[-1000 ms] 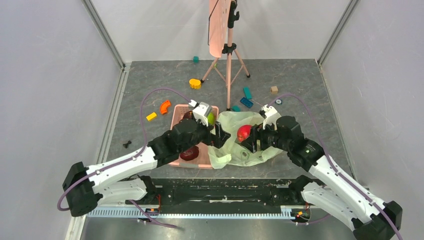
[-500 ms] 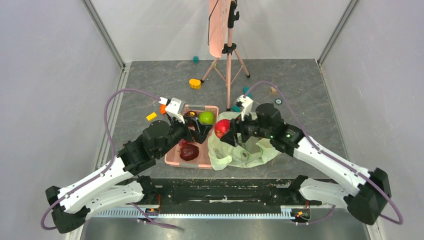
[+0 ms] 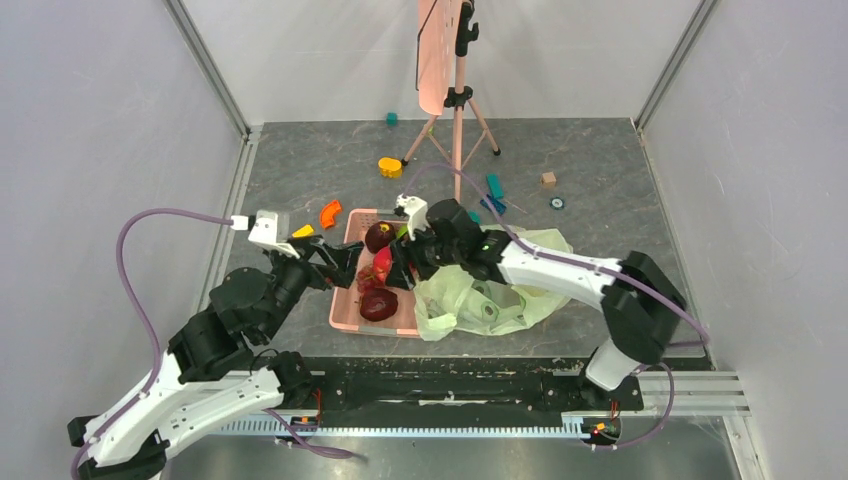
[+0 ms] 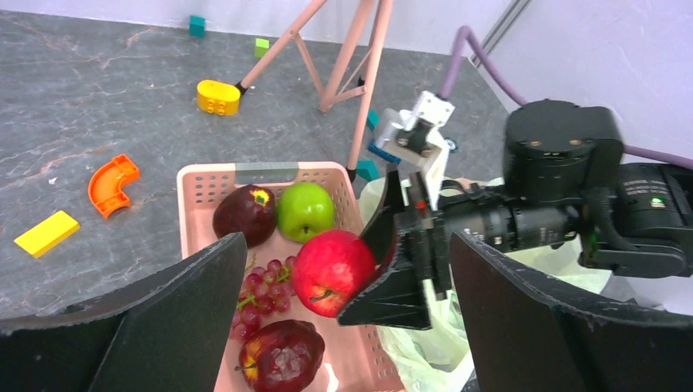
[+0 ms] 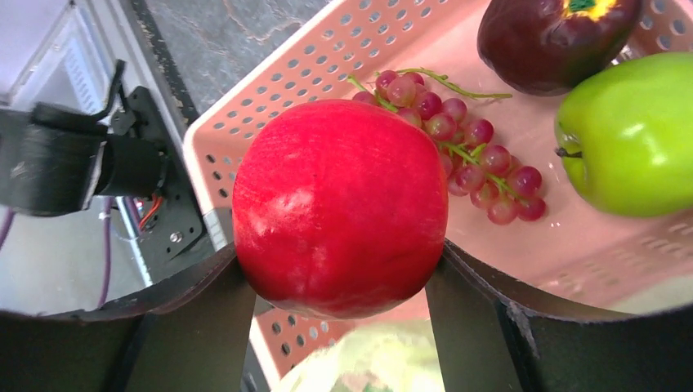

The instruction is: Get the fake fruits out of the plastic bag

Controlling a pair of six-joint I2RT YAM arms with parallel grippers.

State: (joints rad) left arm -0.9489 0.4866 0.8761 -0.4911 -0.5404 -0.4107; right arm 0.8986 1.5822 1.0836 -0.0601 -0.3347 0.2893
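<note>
Right wrist view, says the senior operator, settles it: the right gripper (image 5: 339, 269) is clamped on the red apple (image 5: 339, 204), one finger on each flank. The apple hangs over the pink basket (image 5: 221, 139), above the grape bunch (image 5: 474, 155). It is clear of the plastic bag (image 3: 520, 290), which lies crumpled just beside the basket on its right.

So the step is the set-down, says the trainee. How should it go?

He answers that the arm should come down low before it lets go, because a glossy round apple will likely roll or bounce if dropped. The bare floor near the basket's front rim looks a better landing than the grapes, the green apple (image 5: 629, 139) or the dark maroon fruit (image 5: 556, 33).

And the other arm?

The left gripper (image 3: 345, 265) stands spread wide and holds nothing, he says, close to the basket's left wall. He would keep it apart from the descending fingers. Rounded shapes show through the bag's film, too faint to name, so the bag probably is not finished.

She asks about the surroundings.

He describes a grey, stone-patterned table (image 3: 300, 160), pale wall panels on three sides, a pink tripod (image 3: 458, 100) at the back, and small toy blocks (image 3: 390, 167) scattered beyond the basket.
</note>
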